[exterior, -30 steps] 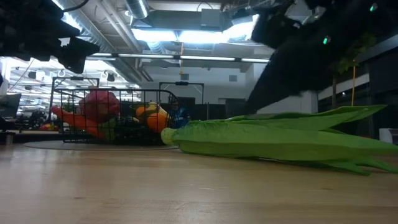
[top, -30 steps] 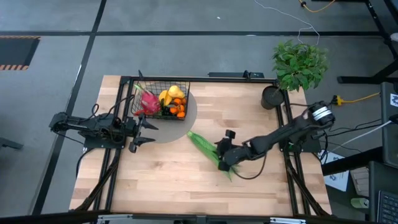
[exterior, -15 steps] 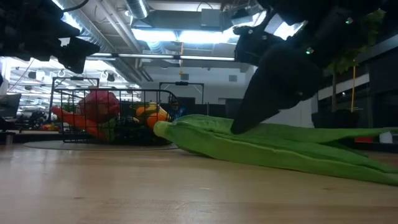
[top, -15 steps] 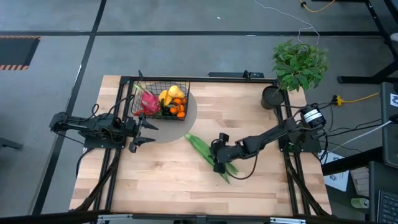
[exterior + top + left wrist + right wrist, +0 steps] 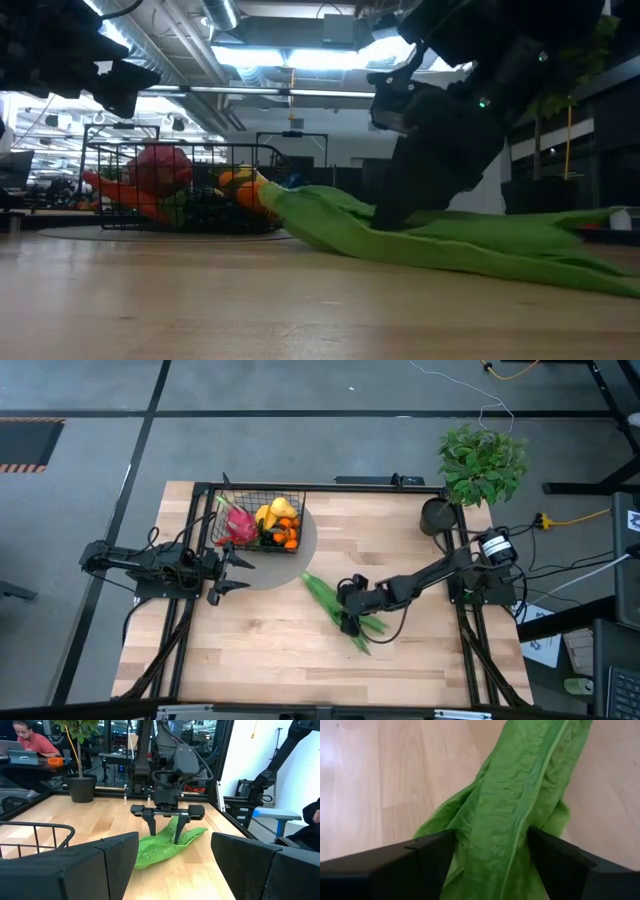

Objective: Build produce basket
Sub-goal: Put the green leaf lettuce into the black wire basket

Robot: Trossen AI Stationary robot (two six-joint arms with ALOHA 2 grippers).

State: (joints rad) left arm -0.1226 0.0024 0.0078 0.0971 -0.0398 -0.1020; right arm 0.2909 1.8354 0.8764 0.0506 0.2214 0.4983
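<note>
The black wire basket [image 5: 246, 491] stands at the table's far left on a round grey mat. It holds produce: a pink dragon fruit [image 5: 237, 523], a yellow pear [image 5: 283, 508] and oranges [image 5: 289, 539]. A long green leafy bundle [image 5: 323, 594] lies slantwise on the table's middle. My right gripper [image 5: 347, 622] is open and slants down over the bundle's middle, one finger on each side of it [image 5: 165, 837]. My left gripper [image 5: 226, 573] hangs open just near of the basket, with nothing between its fingers. My right gripper comes at the green bundle's middle [image 5: 492, 845] from above, slanting down from the table's right, its open fingers [image 5: 415, 862] across the bundle. The leaf edges lie against the inner sides of both fingers. The bundle lies on the table, its basket-side end [image 5: 268, 195] raised.
A potted leafy plant [image 5: 482, 460] with a dark pot [image 5: 437, 516] stands at the table's far right corner. Black frame rails [image 5: 465, 575] run along the table's left and right sides. A person [image 5: 29, 741] sits beyond the table. Bare wood [image 5: 270, 650] lies near of the bundle.
My right gripper has gone down and a little toward the table's left, onto the green bundle, and has rolled about its own line. The bundle has shifted slightly and bent: its basket-side end now stands raised, and its other end lies flatter.
</note>
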